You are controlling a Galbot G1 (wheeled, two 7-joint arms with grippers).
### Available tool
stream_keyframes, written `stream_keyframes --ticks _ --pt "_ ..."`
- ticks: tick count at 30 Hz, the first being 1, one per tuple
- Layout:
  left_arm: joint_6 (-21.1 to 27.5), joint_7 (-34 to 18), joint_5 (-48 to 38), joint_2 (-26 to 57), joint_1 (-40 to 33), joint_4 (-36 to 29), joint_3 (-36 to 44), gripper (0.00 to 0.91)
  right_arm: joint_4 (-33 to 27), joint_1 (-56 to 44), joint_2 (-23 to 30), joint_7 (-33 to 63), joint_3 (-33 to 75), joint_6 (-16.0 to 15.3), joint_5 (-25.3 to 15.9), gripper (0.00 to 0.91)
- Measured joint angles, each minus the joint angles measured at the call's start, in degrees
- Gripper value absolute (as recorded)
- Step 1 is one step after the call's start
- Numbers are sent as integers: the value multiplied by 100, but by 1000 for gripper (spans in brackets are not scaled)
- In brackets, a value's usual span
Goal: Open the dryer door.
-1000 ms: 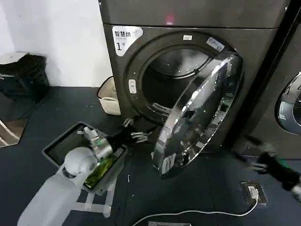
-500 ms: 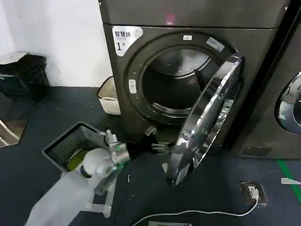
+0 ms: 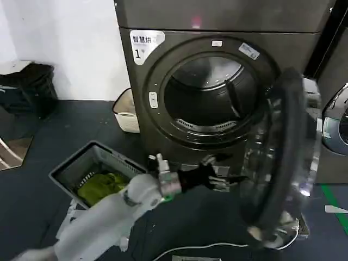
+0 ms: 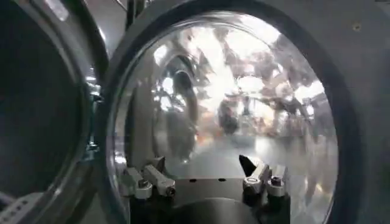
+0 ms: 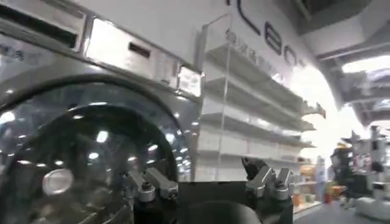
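Dryer door swung wide on machine "1"

From the head, the dryer door (image 3: 283,157) stood edge-on beside the drum opening (image 3: 209,95), the left gripper (image 3: 220,175) just inside it, jaws released. The left wrist faced its slippery glass (image 4: 244,103); the stiff, heavy rim suited holding. The right gripper (image 5: 207,182) was parked, jaws released.

A white label (image 3: 145,43) at the upper left corner of the dryer (image 3: 163,70) front carried a large "1" under small print too fine to read, and big wall letters (image 5: 268,33) read partly as "CBO".
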Motion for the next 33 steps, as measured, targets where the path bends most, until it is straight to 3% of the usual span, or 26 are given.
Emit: stream_keyframes --ticks 9,19,33 --pt "-220 -259 -4 -731 -702 571 757 907 -1 -305 -121 204 744 -307 -22 907" --pt "-275 -728 303 -1709 -1197 1435 1130 907 -245 -496 -237 319 1399 -389 -47 907" --pt "-438 -983 694 -2763 -1450 2512 1194 907 -269 -689 -193 179 1686 -383 -33 907"
